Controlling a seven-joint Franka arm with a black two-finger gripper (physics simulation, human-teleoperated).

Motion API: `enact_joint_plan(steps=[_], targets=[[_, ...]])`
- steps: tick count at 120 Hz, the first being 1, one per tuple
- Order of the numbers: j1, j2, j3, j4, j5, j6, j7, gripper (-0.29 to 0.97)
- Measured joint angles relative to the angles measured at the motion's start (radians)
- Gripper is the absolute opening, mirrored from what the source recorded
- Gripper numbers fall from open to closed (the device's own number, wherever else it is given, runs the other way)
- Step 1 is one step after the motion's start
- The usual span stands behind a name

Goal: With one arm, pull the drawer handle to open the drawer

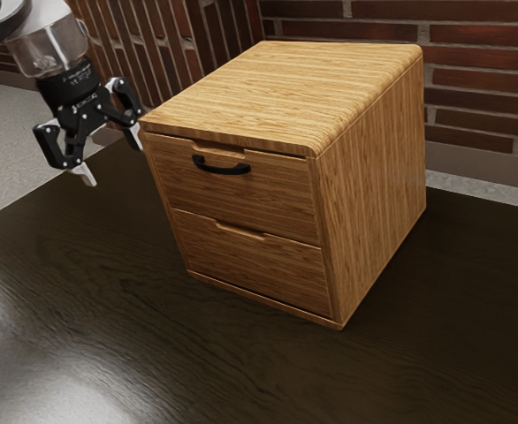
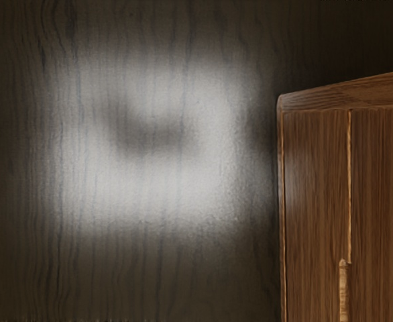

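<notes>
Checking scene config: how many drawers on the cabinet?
2. The upper drawer, bearing the black handle, sits just under the top of the cabinet; the lower drawer is directly below it. Its far sides are hidden.

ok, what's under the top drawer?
A second drawer, shut, with a notch pull, unlike the top drawer, which has a black handle. Below that, the cabinet sits on the dark table. Both fronts are shut, so the insides are hidden.
</notes>
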Motion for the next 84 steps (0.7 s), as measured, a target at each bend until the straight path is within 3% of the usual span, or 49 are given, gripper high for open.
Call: enact_joint_plan(steps=[28,56,84], targets=[[-0.029,-0.002,0.0,0.006,-0.001,0.001,-0.061,0.65],[-0.019,-0.125,-0.058,0.067,0.013,-0.003,-0.127,0.65],[-0.081,-0.159,-0.08,-0.031,0.001,0.152,-0.192,0.65]])
